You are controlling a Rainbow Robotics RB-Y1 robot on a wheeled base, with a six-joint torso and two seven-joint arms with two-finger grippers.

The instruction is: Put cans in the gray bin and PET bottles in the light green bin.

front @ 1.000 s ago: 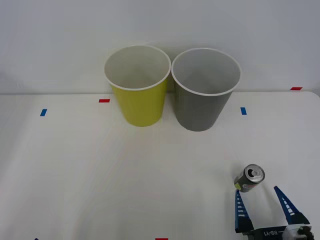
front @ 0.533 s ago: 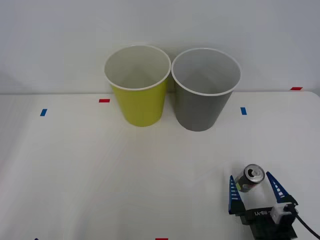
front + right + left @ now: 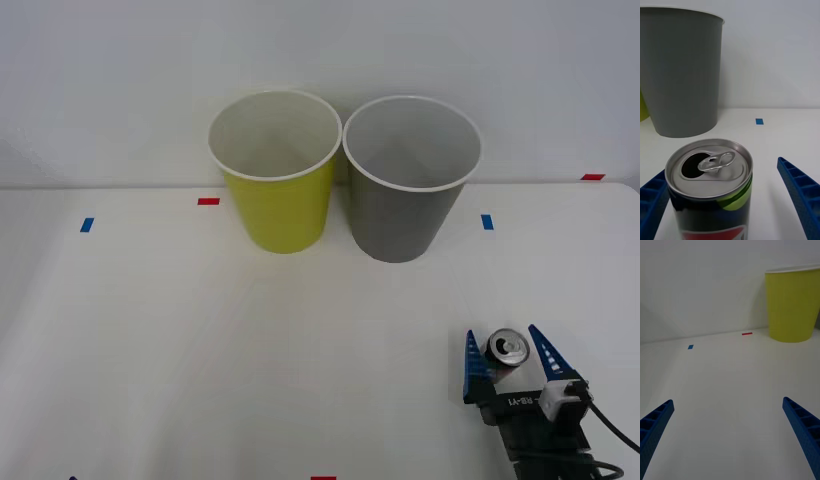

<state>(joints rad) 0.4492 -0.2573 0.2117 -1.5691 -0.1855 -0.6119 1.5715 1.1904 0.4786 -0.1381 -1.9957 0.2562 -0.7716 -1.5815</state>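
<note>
Here the right gripper (image 3: 507,362) sits low at the near right of the table (image 3: 150,340), fingers spread to either side of the can (image 3: 507,350) and not yet closed on it. In the right wrist view one finger (image 3: 653,195) is just beside the can's wall, while the other stands off with a clear gap, so the can sits off-centre in the opening. A good grasp would probably centre the can first, then close squarely on its middle so it does not tip or skid. The can (image 3: 711,187) stands upright, dark with a silver top, opened pull tab and a yellow-green mark. The gray bin (image 3: 410,180) stands at the back of the table, touching or nearly touching the light green bin (image 3: 277,175) on its left. The left gripper (image 3: 730,438) hangs wide open over bare table, holding nothing
</note>
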